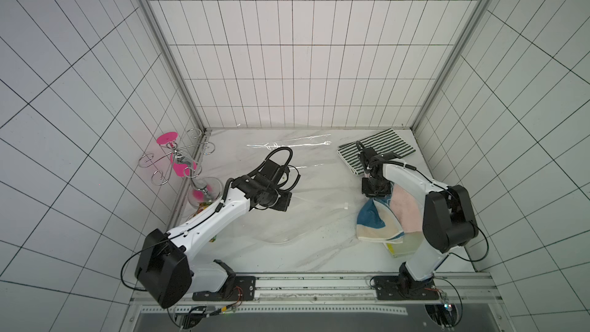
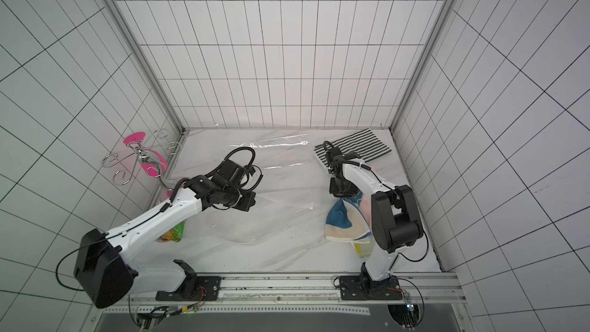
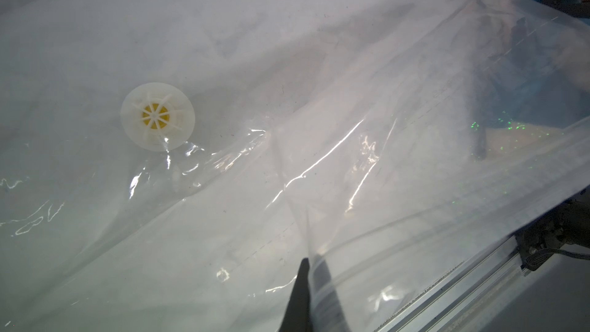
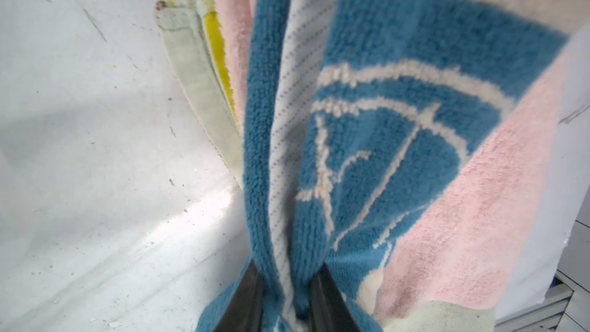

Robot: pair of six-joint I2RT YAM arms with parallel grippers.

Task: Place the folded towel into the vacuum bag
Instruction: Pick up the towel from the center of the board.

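Well, I count one vacuum bag (image 1: 306, 167) spread across the middle of the worktop (image 1: 319, 250), one round valve (image 3: 157, 116) on it, and four cloths at the right: the folded towel (image 1: 376, 218), a striped towel (image 1: 383, 146) farther back, a pink one, and a yellow-edged cloth (image 4: 198, 84) mostly hidden beneath. My left gripper (image 3: 313, 269) pinches the bag's film, one finger blurred behind plastic. My right gripper (image 4: 287, 282) clamps a bunched blue fold of the folded towel.

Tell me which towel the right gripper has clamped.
The blue and cream patterned terry towel, bunched between the right gripper's jaws. The dark-and-white striped towel lies flat near the back wall; the pale yellow-edged cloth lies partly beneath the patterned one.
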